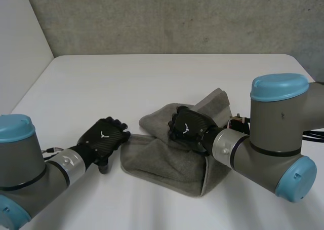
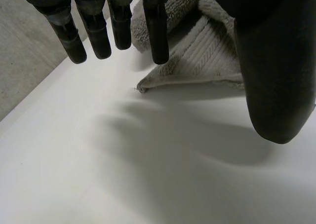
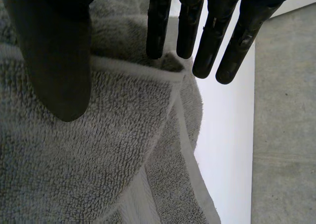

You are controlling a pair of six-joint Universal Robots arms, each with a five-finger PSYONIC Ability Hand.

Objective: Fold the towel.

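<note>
The grey towel (image 1: 167, 161) lies part-folded on the table (image 1: 126, 83). The right hand (image 1: 188, 126) is over its middle, fingers straight and gripping nothing, with a folded edge at their tips. The left hand (image 1: 104, 139) is open too, over bare table, and the towel's corner lies just beyond its fingertips.

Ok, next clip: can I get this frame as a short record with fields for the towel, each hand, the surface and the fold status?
towel: grey, rumpled, partly doubled over itself
left hand: open, fingers straight, over bare table beside the towel's near corner, holding nothing
right hand: open, fingers straight, over the towel's middle, no grip
table: white
fold status: unfinished, layers uneven
</note>
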